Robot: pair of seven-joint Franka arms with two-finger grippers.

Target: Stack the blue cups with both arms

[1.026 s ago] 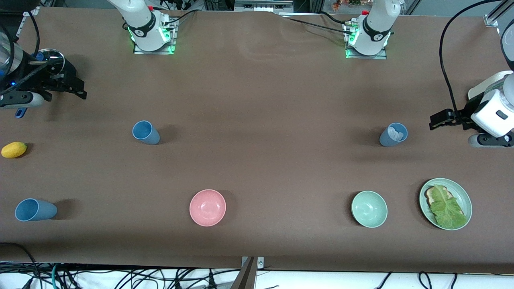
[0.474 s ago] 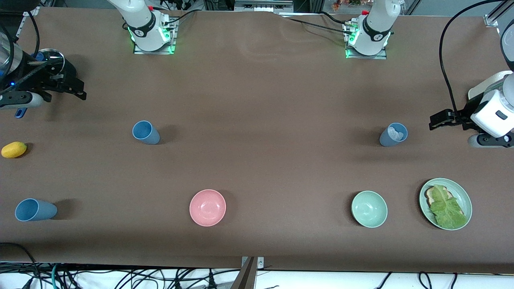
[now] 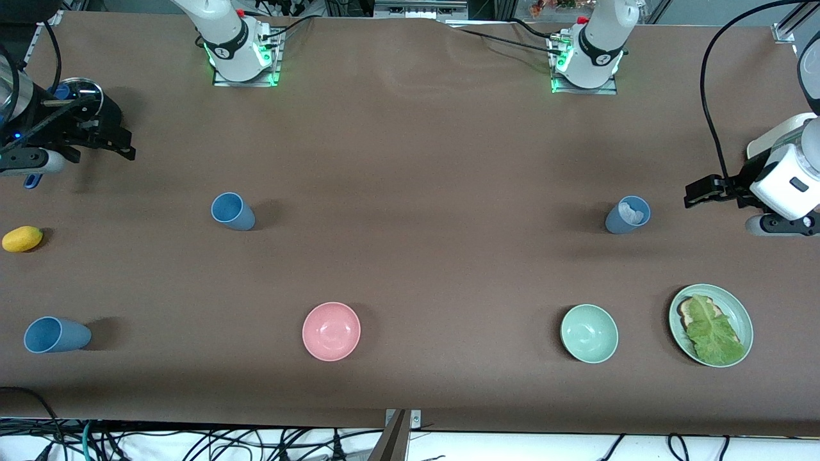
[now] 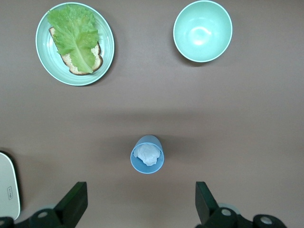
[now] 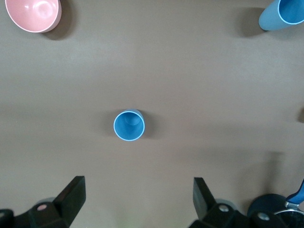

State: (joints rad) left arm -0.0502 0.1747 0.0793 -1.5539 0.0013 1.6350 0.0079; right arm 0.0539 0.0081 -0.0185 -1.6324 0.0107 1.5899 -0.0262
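Blue cups untouched: right end effector (image 5: 135, 199), open, w/ empty cup (image 5: 129, 125) ahead; left end effector (image 4: 140, 202), open, cup w/ white wad (image 4: 147, 154) ahead—descend centred, squeeze gently.

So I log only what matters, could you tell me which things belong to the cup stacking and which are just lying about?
Job:
- empty cup
- corner cup
- stuffed cup
- left gripper, open
- right gripper, open

Lying about:
- pink bowl
- green bowl
- plate with lettuce toast
- lemon
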